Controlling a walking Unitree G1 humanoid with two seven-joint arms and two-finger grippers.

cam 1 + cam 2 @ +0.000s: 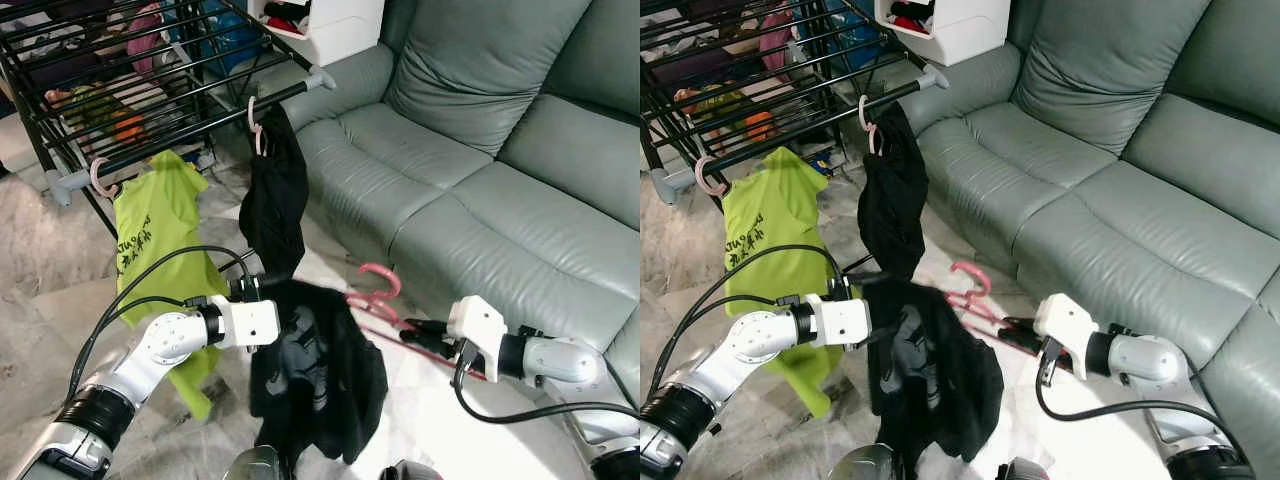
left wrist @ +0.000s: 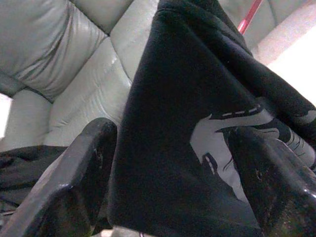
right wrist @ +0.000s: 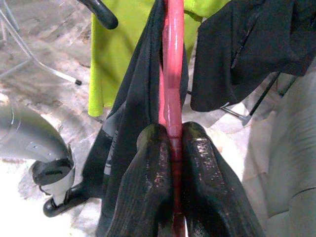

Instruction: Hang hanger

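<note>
1. We count two grippers, three hangers, three garments, one drying rack and one sofa.
2. Nearest us, the right gripper (image 3: 170,148) is clamped on the red hanger (image 1: 380,298); its two fingers (image 3: 148,182) press the shaft from both sides.
3. The red hanger is held in the air between the two arms, above the marble floor (image 1: 40,280) and in front of the sofa (image 1: 480,180). Its long axis runs from the right gripper toward the left arm, rising slightly, and its hook (image 1: 382,275) stands uppermost, curling toward the sofa.
4. A black shirt (image 1: 315,375) hangs from the red hanger's far end. The left gripper (image 1: 262,287) sits at the shirt's upper edge; in the left wrist view its fingers (image 2: 84,168) stand wide apart with the black cloth between them. We cannot tell whether they grip it.
5. Farther off, the drying rack (image 1: 150,70) carries two pale pink hangers on its front bar: one (image 1: 100,178) bears a lime green shirt (image 1: 160,230), the other (image 1: 256,125) a black garment (image 1: 275,200).
</note>
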